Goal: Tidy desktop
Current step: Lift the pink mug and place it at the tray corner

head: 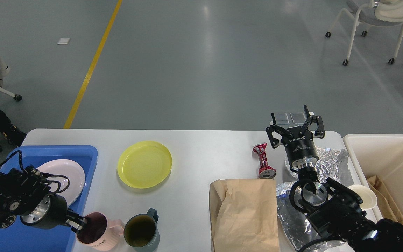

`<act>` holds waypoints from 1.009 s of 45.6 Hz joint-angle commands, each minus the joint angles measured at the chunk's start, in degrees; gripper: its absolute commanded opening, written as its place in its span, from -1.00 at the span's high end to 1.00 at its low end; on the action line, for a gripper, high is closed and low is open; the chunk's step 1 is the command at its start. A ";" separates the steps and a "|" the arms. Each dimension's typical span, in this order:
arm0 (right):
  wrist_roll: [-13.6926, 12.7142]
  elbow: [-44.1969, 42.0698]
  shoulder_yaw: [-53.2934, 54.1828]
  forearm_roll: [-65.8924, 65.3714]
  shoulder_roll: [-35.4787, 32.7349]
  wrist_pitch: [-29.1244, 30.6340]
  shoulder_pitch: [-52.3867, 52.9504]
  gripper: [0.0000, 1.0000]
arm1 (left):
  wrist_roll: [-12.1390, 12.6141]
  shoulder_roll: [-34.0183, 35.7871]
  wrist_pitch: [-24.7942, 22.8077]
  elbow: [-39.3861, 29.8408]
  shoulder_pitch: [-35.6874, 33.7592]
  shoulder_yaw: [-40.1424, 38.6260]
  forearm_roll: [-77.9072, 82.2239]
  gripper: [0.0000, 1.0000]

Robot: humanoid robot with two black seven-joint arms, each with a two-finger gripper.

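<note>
The white-grey desktop [201, 154] holds a yellow plate [145, 163], a pink mug [100, 233], a dark teal mug [141, 232], a crushed red can [264, 161], a brown paper bag [245, 213] and crumpled foil [329, 161]. My left gripper [79, 224] is shut on the pink mug's rim, with one finger inside it, at the blue tray's right edge. The mug leans slightly. My right gripper [294, 119] is open and empty, raised over the far right of the desktop, above the foil and to the right of the can.
A blue tray [51, 151] at the left holds a white plate [66, 173]. A cream bin [385, 154] stands at the right with brown paper in it and a white paper cup [364, 196] beside it. More foil [289, 213] lies beside the bag. A wheeled chair stands far right.
</note>
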 commanded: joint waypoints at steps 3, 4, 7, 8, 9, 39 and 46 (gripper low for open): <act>0.00 0.00 0.00 0.00 -0.04 0.01 0.00 -1.00 | -3.21 3.41 -1.03 -0.18 -4.02 0.45 0.78 1.00; 0.00 0.00 0.00 0.00 -0.04 0.01 0.00 -1.00 | -3.65 3.85 -1.38 -0.27 -4.99 0.63 0.78 1.00; 0.00 0.00 0.00 0.00 0.05 0.01 0.00 -1.00 | -5.23 5.08 -3.75 -0.27 -8.15 1.16 1.13 1.00; 0.00 0.00 0.00 0.00 -0.04 0.01 0.00 -1.00 | -5.94 5.60 -4.80 -0.27 -9.38 1.24 1.31 1.00; 0.00 0.00 0.00 0.00 0.05 0.01 0.00 -1.00 | -6.55 6.31 -6.03 -0.27 -10.52 1.33 1.31 1.00; 0.00 0.00 0.00 0.00 -0.04 0.01 0.00 -1.00 | -25.72 23.36 -8.95 24.77 -8.62 5.91 30.84 1.00; 0.00 0.00 0.00 0.00 -0.04 0.01 0.00 -1.00 | -25.45 23.54 -3.41 29.08 1.41 3.36 30.66 1.00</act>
